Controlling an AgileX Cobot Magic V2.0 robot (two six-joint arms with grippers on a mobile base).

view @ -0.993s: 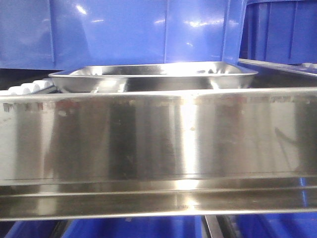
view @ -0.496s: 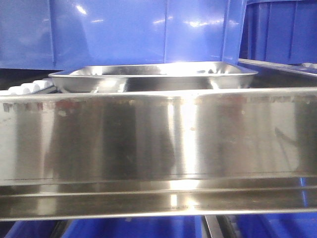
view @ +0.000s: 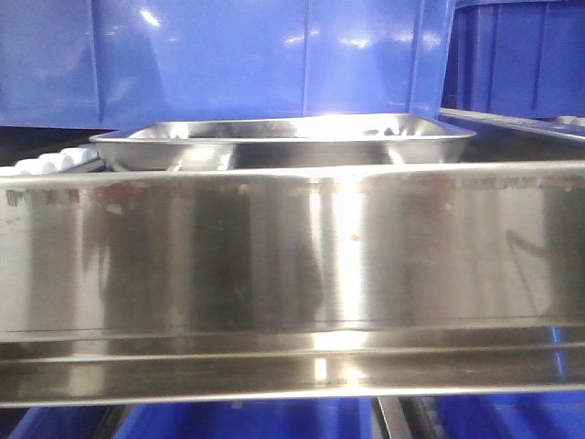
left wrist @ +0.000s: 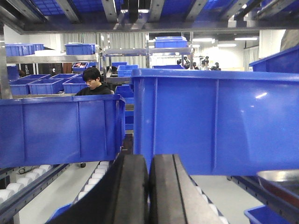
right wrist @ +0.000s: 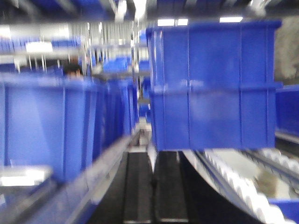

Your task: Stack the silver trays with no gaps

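While the front-facing view looks across a long steel shelf rail [view: 292,256] whose polished face fills the lower frame, the silver tray [view: 283,142] rests just behind it on the shelf level, upright, with its flared rim and rounded corners catching bright light. Whether a second tray is nested inside cannot be told from this angle. Large blue bins [view: 256,55] stand directly behind the tray, and the ends of white rollers [view: 46,163] show at the left edge. From the left wrist, the left gripper [left wrist: 149,163] has its two black pads pressed together with nothing between them, and it points toward two blue bins [left wrist: 215,121] on a roller track [left wrist: 100,175]. A shiny sliver of tray rim [left wrist: 280,177] enters at lower right. Beyond the bins, a warehouse room holds further steel racks loaded with blue bins under ceiling lights, and a dark-haired person [left wrist: 93,81] stands among them. The right wrist view is blurred; the right gripper [right wrist: 153,158] appears closed on nothing, aimed between rows of blue bins [right wrist: 215,88], with rollers [right wrist: 233,182] to its right and a bright metallic patch [right wrist: 23,177], too smeared to identify, at lower left.
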